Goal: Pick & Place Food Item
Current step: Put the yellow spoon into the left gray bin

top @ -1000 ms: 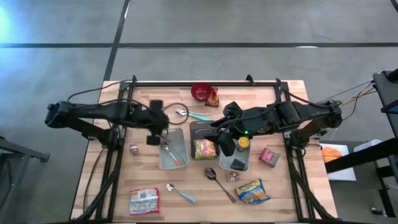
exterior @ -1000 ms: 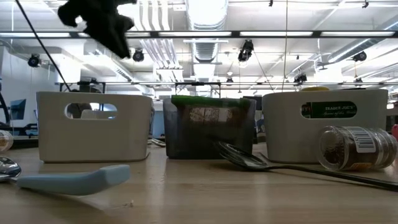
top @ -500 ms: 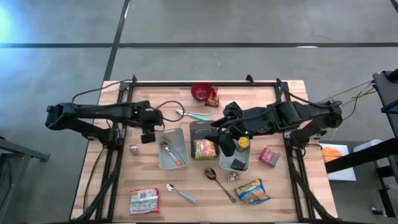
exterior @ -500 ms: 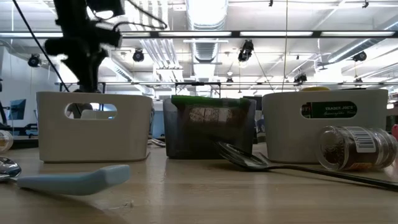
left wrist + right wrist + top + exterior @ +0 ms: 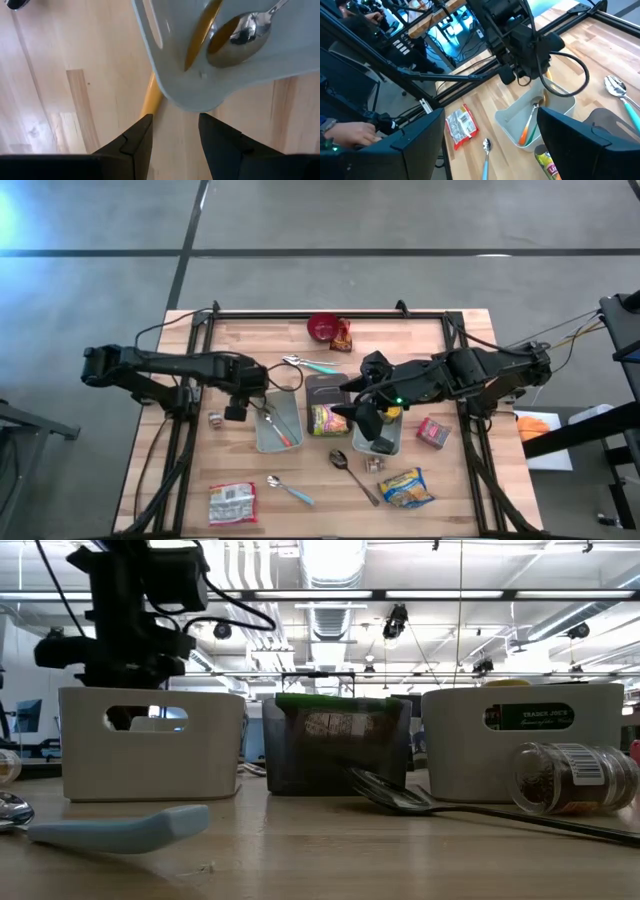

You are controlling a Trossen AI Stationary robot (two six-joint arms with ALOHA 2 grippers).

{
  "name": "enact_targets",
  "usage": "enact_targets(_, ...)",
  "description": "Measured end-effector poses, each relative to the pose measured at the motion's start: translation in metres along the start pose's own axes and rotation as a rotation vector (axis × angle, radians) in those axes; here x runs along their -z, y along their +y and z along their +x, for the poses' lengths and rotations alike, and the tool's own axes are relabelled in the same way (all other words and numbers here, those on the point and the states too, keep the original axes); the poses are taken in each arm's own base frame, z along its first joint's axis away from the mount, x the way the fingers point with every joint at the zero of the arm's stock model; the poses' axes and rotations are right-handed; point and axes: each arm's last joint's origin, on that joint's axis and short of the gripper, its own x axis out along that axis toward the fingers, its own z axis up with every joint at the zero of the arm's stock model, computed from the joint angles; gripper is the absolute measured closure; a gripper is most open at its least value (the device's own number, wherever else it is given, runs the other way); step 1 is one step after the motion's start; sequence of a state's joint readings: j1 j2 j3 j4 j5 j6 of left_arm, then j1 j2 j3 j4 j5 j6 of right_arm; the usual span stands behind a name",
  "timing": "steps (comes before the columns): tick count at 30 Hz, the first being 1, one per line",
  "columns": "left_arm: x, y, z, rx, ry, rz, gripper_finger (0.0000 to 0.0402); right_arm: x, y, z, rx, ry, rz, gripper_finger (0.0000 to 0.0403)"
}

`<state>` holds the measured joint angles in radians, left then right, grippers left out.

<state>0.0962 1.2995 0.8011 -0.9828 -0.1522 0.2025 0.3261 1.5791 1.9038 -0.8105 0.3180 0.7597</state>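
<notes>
Since a second ago the left end effector (image 5: 236,412) has dropped to the white bin's (image 5: 277,442) left edge, part-open and empty. Over the right bin (image 5: 379,446), centre frame, the right end effector (image 5: 366,423) gapes wide, also empty. Lower right lies the yellow snack bag (image 5: 405,487): light, soft, crinkly, probably best pinched mid-body. A "Trader Joe's" label (image 5: 536,716) shows.

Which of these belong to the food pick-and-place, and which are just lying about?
Likely job: noodle packet in the dark bin; yellow chip bag; red packet; right gripper, open above the right white bin.
Lying about: red bowl; teal-handled spoon; blue-handled spoon.
</notes>
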Motion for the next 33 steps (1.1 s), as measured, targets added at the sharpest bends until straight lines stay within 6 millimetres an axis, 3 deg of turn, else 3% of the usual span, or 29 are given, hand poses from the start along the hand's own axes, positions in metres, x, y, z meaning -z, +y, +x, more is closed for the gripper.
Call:
enact_targets(12, -0.029, 0.004, -0.001, 0.032, -0.114, -0.066, 0.0241, 0.001, 0.001, 0.0, 0.001, 0.001, -0.003, 0.009)
enact_targets(19, -0.028, 0.009, 0.015, 0.032, -0.012, -0.075, 0.0241, 0.002, 0.002, -0.001, -0.005, 0.007, -0.01, 0.009)
enact_targets(24, -0.034, 0.01, 0.03, 0.04, 0.066, -0.177, 0.0241, 0.002, 0.002, -0.001, -0.006, 0.007, -0.01, 0.009)
enact_targets(33, -0.036, 0.009, 0.048, 0.033, 0.152, -0.071, 0.0241, 0.005, 0.004, -0.002, -0.013, 0.015, -0.016, 0.009)
